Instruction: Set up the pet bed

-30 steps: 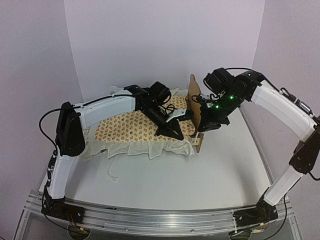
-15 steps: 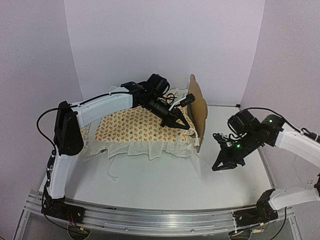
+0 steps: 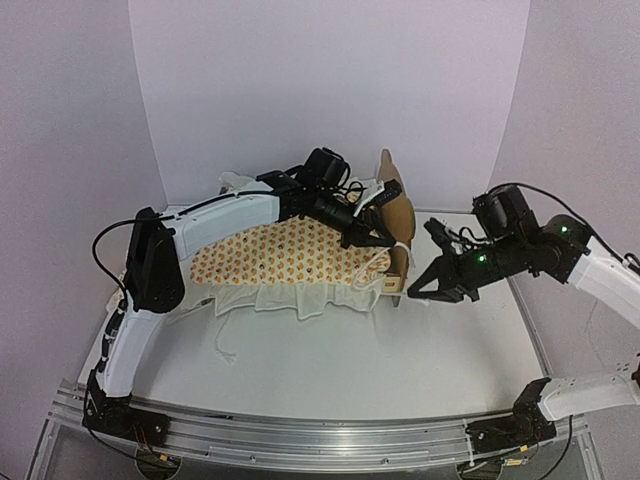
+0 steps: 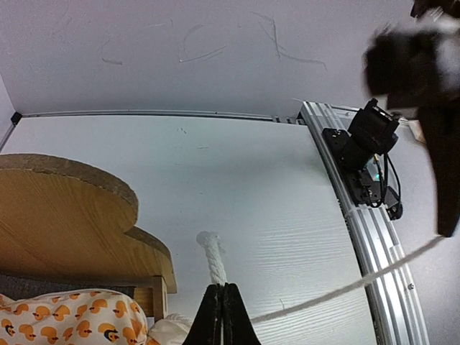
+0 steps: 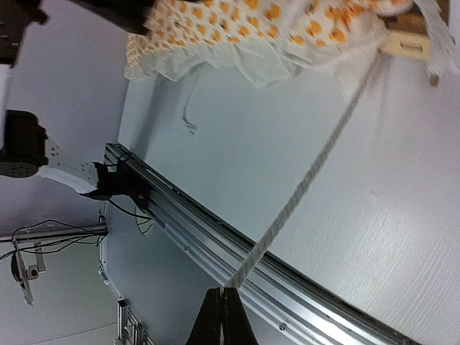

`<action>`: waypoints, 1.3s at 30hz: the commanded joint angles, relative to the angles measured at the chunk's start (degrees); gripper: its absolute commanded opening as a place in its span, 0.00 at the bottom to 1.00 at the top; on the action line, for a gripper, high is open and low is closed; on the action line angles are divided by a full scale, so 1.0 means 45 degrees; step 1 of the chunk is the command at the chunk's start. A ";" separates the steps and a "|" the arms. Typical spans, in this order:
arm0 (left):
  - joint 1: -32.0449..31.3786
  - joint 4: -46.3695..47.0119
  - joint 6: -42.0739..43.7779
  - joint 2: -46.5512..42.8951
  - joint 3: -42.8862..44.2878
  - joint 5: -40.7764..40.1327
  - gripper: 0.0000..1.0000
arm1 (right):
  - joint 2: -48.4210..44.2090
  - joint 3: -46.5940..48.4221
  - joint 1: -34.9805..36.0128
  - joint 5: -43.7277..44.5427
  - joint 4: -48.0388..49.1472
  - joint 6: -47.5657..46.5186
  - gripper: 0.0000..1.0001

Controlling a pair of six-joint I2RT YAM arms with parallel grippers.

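Where the pet bed (image 3: 396, 282) sits: middle of the top view, on the white table (image 3: 400, 350).
Headboard (image 3: 400, 212): upright at the bed's right end.
Bedding (image 3: 270, 255): orange-print, spread out to the left.
Left gripper (image 3: 388, 240): squeezed tight on a white cord (image 4: 212, 259), just beside the headboard.
Right gripper (image 3: 411, 292): pinching the cord too, right of the bed.

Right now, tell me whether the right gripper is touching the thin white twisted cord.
Touching. The right wrist view shows the right gripper pinched shut on the end of the white twisted cord, which runs straight up toward the orange-print ruffled bedding.
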 commanded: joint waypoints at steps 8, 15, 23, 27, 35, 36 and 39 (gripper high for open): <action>0.0095 0.0931 0.0468 0.0167 0.0243 -0.1380 0.00 | 0.0333 0.2985 0.0519 -0.2471 0.2050 -0.2213 0.00; -0.0108 -0.1302 0.1538 -0.0864 -0.0772 0.0229 0.00 | 0.0708 0.2352 0.0516 -0.1017 0.2225 -0.2243 0.00; 0.0383 -0.2660 0.0471 -0.2047 -0.0580 0.0648 0.00 | 0.1724 0.2274 0.0405 0.1908 0.1428 -0.1260 0.00; 0.0969 -0.2771 0.0582 -0.2537 -0.0413 0.1050 0.00 | 0.2579 0.2971 -0.0050 0.2977 0.1277 -0.1090 0.00; 0.0768 -0.4356 0.3370 -0.4002 -0.2444 0.2203 0.00 | 0.4629 0.5335 -0.0130 0.2173 0.1251 -0.1727 0.00; 0.0620 -0.4745 0.3912 -0.4295 -0.2809 0.2170 0.00 | 0.4744 0.5425 -0.0129 0.2065 0.1251 -0.1745 0.00; -0.0132 -0.5482 0.6113 -0.5056 -0.4009 0.1703 0.00 | 0.5137 0.5594 -0.0125 0.1561 0.1277 -0.1727 0.00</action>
